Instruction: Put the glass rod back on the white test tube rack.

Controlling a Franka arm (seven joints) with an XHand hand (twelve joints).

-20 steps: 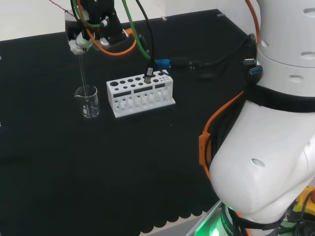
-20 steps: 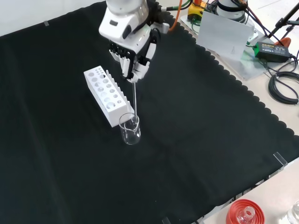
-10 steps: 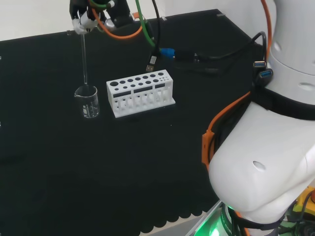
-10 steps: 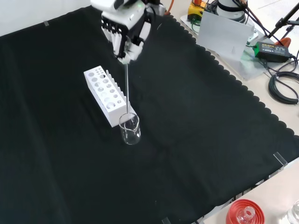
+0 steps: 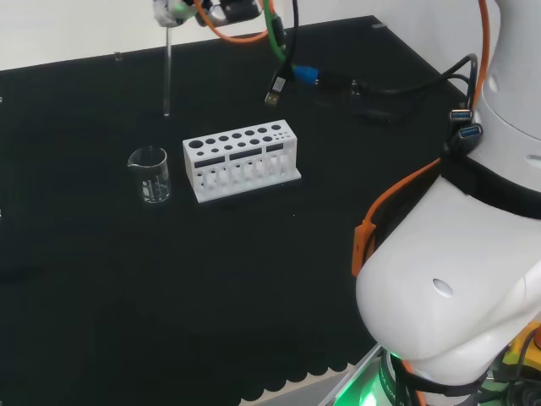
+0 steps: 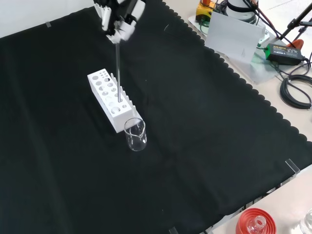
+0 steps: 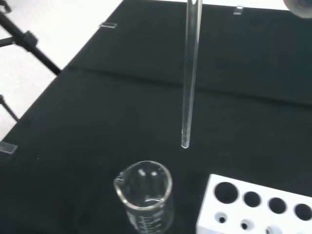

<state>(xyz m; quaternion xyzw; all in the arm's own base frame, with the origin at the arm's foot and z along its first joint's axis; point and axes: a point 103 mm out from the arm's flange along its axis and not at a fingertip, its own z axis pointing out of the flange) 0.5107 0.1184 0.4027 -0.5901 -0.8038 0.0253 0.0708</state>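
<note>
The robot hand [image 6: 118, 19] pinches the top of the glass rod [image 6: 118, 68], which hangs upright in the air. The front view shows its fingers curled round the rod's upper end, while the wrist view shows the rod's lower tip clear above the glass beaker [image 7: 145, 195]. The white test tube rack [image 5: 242, 160] stands just beside the beaker on the bench [image 5: 254, 288], well in from its edges.
</note>
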